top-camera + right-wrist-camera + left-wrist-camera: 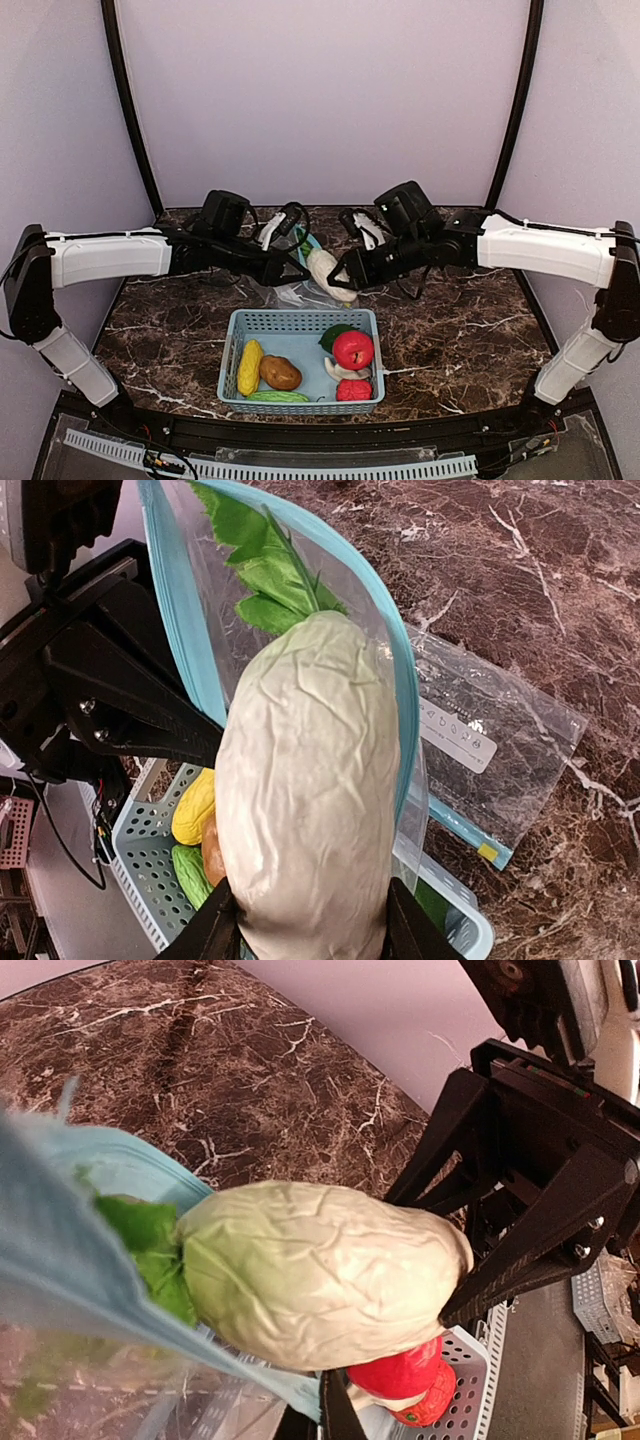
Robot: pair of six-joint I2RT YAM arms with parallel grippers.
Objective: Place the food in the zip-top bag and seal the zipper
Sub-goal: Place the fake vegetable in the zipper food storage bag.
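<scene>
- Now, at the centre of the overhead view, the right gripper has its jaws partway apart, clamped on the thick end of a wrinkled white toy radish with green leaves.
- From the right wrist, the radish fills the middle of the frame. Its leaves point to the top and lie inside the mouth of a clear plastic zip-top bag with a light blue zipper rim.
- That rim loops around the front half of the radish, while the rear end sits outside between the fingers.
- The left gripper is closed tight, pinching the blue rim at the left side of the mouth and holding it up.
- The rest of the bag hangs over the dark brown marble-pattern table.
- Below centre in the overhead view sits a light blue plastic mesh basket.
- Its left half holds a yellow corn cob, a brown potato and a green pod along the near wall.
- Its right half holds a red apple, a dark green round fruit, a white mushroom and a small red fruit.
</scene>
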